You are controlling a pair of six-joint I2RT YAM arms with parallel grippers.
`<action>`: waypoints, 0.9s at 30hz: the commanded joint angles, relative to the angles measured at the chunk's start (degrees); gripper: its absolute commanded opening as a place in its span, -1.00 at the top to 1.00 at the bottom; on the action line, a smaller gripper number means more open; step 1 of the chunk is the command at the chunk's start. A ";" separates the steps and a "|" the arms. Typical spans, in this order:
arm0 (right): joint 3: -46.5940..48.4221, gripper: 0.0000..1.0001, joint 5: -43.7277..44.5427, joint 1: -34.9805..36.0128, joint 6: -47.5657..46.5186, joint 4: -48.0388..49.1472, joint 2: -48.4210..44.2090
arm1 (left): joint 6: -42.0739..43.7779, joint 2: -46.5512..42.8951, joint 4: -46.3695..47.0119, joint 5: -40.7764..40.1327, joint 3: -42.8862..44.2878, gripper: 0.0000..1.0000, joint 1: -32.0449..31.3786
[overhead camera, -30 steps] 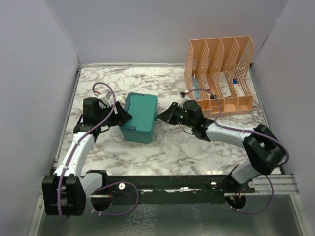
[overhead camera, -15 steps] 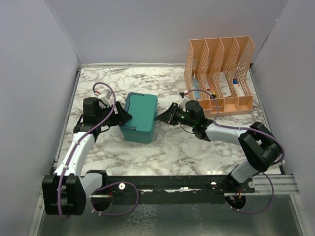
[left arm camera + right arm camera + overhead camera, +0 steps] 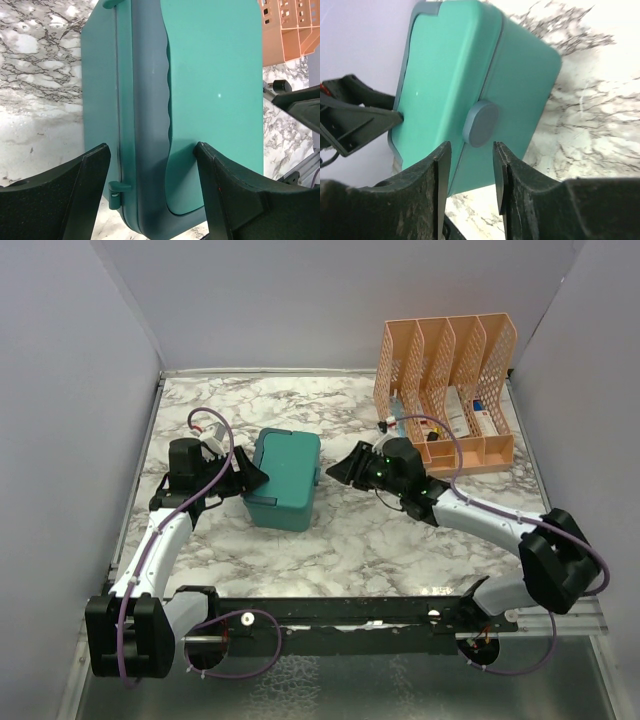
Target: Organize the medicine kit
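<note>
The teal medicine kit point(image 3: 285, 475) sits shut on the marble table, a little left of centre. My left gripper point(image 3: 252, 480) is at its hinge side. In the left wrist view my left gripper point(image 3: 152, 146) straddles the kit's point(image 3: 215, 75) rear upper edge, one finger on the lid and the other against the back wall by a hinge point(image 3: 116, 190). My right gripper point(image 3: 338, 470) hangs just off the kit's right side. In the right wrist view my right gripper point(image 3: 471, 145) is open and empty, with the grey-blue oval latch point(image 3: 480, 123) of the kit point(image 3: 450, 75) just beyond the tips.
A peach lattice file organizer point(image 3: 445, 390) with small boxes in its slots stands at the back right, just behind my right arm. Grey walls close in the table on three sides. A metal rail point(image 3: 400, 615) runs along the near edge.
My right gripper has opened and drawn back a little to the right from the kit's latch side. The left gripper and the kit have not moved.
</note>
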 commanded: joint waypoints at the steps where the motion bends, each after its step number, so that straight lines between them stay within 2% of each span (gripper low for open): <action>1: 2.47 0.19 11.98 -0.20 -3.30 -11.83 -4.20 | 1.31 0.34 -6.60 -4.85 -0.29 -0.44 -0.29; 6: 3.41 0.19 19.76 -0.20 -7.31 -21.12 -7.64 | 2.66 -2.41 -10.04 -11.54 3.31 -0.51 -0.31; 8: 3.43 0.14 23.36 -0.20 -10.59 -24.16 -9.81 | 2.28 -4.98 -11.15 -16.42 4.68 -0.73 -0.29; 10: 2.96 0.01 26.75 -0.20 -14.09 -26.82 -12.85 | 2.09 -8.71 -11.92 -20.32 5.94 -0.97 -0.29; 13: 1.30 -0.22 31.43 -0.21 -18.45 -29.88 -19.16 | 1.43 -14.85 -13.79 -25.72 7.91 -0.98 -0.29; 15: 0.13 -0.26 32.69 -0.20 -22.60 -30.78 -24.41 | 1.98 -19.06 -14.49 -27.94 8.74 -0.98 -0.31; 21: 1.59 -0.38 32.53 -0.21 -31.61 -37.23 -38.99 | 7.97 -30.91 -13.43 -25.48 9.42 -0.98 -0.31; 27: 6.74 -0.43 35.24 -0.20 -33.68 -43.39 -49.04 | 11.02 -39.34 -13.95 -24.77 12.81 -0.98 -0.35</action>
